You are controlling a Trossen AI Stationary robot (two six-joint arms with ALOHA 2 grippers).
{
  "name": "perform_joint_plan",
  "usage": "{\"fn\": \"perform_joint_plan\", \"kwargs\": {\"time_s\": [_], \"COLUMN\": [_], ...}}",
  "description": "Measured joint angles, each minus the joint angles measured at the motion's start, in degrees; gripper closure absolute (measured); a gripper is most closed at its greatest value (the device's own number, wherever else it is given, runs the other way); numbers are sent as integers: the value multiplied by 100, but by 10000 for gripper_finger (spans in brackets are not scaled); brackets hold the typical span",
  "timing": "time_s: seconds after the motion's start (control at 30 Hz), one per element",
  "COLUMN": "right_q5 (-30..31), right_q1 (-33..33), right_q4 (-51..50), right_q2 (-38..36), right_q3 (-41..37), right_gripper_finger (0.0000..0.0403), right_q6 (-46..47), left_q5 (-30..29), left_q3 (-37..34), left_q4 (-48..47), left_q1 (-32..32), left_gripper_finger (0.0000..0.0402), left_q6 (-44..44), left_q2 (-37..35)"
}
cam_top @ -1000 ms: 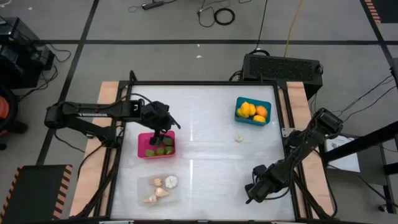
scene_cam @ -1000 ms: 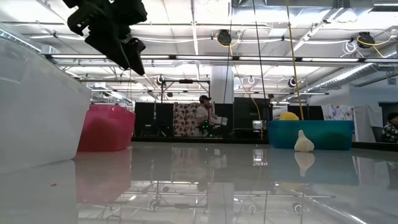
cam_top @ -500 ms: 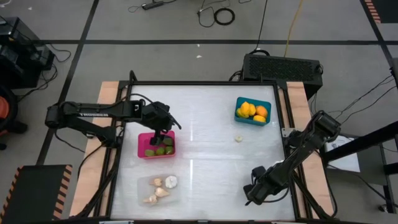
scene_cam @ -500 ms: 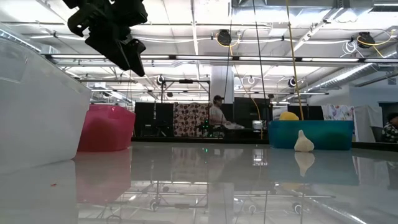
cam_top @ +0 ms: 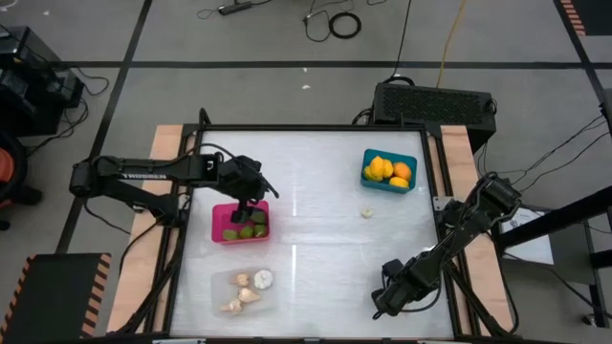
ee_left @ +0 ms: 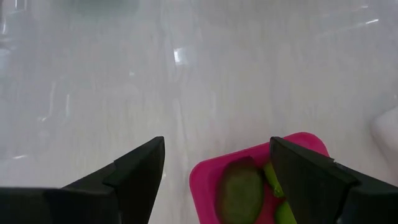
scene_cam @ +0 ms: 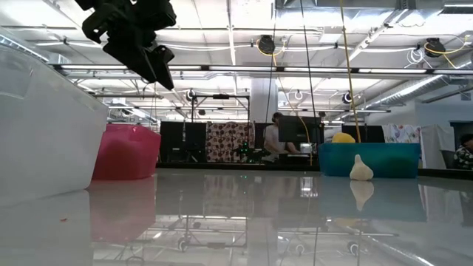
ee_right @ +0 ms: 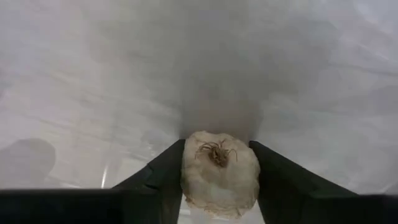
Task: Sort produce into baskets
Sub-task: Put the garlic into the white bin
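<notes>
Right gripper point(ee_right: 219, 186) clamped on a garlic bulb point(ee_right: 220, 171) seated between its fingers near table's front right, clear basket point(cam_top: 243, 290) well off across the front, nearer left gripper point(cam_top: 247, 205), spread empty above pink basket point(cam_top: 218, 225).

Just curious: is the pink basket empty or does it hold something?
Not empty: the pink basket holds several green fruits, also visible in the left wrist view.

Grey floor point(cam_top: 287, 48), cables; lit ceiling point(scene_cam: 310, 29).
</notes>
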Motion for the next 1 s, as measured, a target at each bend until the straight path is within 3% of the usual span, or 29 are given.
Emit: {"fn": "perform_joint_plan", "kwargs": {"time_s": [0.1, 0.27, 0.4, 0.53, 0.67, 0.77, 1.0], "right_q5": [220, 1473, 2492, 2958, 2841, 2364, 837], "right_q1": [-78, -369, -641, -1119, -1634, -2033, -2697], "right_q4": [247, 1652, 3059, 4596, 6343, 7225, 7227], "right_q2": [0, -7, 15, 279, 903, 1505, 2643], "right_q3": [-7, -4, -4, 0, 1, 301, 2278], "right_gripper_finger": [266, 278, 276, 275, 275, 275, 275], "right_q6": [-176, -838, -2003, -3555, -4954, -5934, -8212], "left_q5": [5, 26, 32, 50, 61, 61, 20], "left_q3": [0, 0, 0, 0, 0, 0, 0], "left_q4": [41, 78, 76, 70, 4, -211, -551], "left_q1": [0, -4, -4, -68, -199, -241, -238], "left_gripper_finger": [105, 105, 105, 105, 105, 105, 105], "left_q6": [0, 0, -15, -45, -60, -60, -210], "left_q2": [-2, -2, -2, -2, -2, -4, -4]}}
